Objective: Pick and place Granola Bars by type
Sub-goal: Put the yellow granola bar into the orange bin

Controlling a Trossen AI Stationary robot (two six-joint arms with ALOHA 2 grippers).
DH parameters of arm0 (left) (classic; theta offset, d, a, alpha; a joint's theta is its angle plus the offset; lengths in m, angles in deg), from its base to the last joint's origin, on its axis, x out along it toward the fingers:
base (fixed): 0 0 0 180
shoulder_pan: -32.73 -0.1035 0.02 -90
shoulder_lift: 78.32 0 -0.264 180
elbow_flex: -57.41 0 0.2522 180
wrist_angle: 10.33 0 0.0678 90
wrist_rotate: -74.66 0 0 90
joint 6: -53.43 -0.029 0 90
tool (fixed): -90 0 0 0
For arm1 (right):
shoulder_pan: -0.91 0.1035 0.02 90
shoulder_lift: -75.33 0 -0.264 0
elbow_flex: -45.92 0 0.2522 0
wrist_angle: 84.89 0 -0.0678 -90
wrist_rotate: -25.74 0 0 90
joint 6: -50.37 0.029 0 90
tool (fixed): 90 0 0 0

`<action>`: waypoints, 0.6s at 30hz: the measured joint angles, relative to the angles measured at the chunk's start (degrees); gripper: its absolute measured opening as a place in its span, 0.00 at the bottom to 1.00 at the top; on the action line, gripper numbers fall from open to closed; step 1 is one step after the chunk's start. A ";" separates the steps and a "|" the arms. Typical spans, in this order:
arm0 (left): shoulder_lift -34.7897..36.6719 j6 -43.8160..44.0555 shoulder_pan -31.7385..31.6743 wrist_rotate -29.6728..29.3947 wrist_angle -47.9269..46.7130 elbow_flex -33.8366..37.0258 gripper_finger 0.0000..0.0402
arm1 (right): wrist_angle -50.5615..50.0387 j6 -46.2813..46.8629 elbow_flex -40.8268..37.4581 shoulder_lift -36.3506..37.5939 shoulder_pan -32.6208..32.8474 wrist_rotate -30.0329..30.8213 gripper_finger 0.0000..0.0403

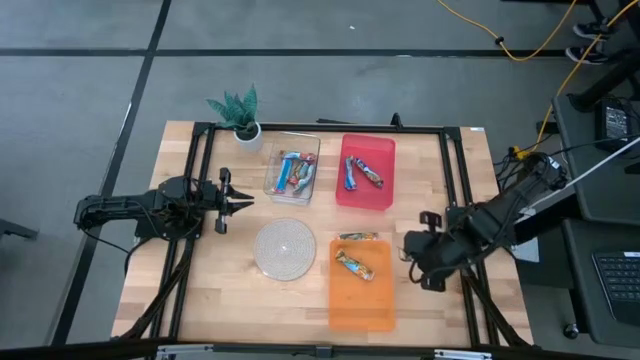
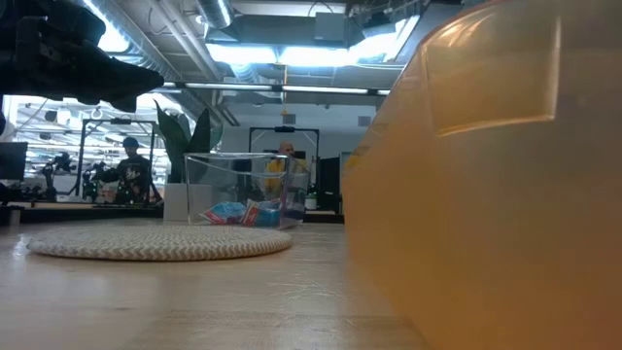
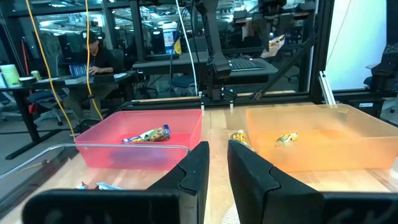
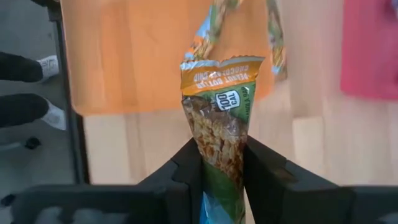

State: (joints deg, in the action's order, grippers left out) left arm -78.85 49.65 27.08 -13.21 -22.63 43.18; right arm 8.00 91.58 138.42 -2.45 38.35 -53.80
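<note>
My right gripper [image 1: 412, 250] hovers just right of the orange bin [image 1: 362, 300] and is shut on an orange-and-green granola bar [image 4: 217, 112]. The gripper hides that bar in the high view. One bar [image 1: 353, 265] lies in the orange bin, and another [image 1: 357, 237] lies at its far rim. Two bars [image 1: 362, 172] lie in the red bin [image 1: 385, 190]. Several blue and red bars [image 1: 292, 172] lie in the clear bin [image 1: 270, 185]. My left gripper [image 1: 245, 201] waits left of the clear bin, its fingers [image 3: 199, 168] a narrow gap apart, touching nothing. My right gripper pinches the granola bar between its two fingers [image 4: 186, 168], on the wrapper's lower half [image 4: 217, 155]. The fingers lie along the bar. The bar's crimped orange end [image 4: 221, 71] sticks out past the fingertips, lifted clear above the table and pointing toward the orange bin.
A round woven mat [image 1: 285, 248] lies in the table's middle, and a small potted plant [image 1: 240, 115] stands at the far left. A black frame runs along the table's edges. Bare wood shows near the left front corner. People sit at desks beyond the table [image 2: 131, 170].
</note>
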 joint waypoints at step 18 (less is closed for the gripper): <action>-0.01 0.01 -0.02 0.00 0.00 0.00 0.14 | 19.33 -28.80 0.01 -0.02 -12.44 -7.56 0.25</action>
State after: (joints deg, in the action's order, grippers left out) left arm -78.86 49.66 27.06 -13.21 -22.63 43.18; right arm 27.33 62.78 138.43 -2.47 25.91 -61.36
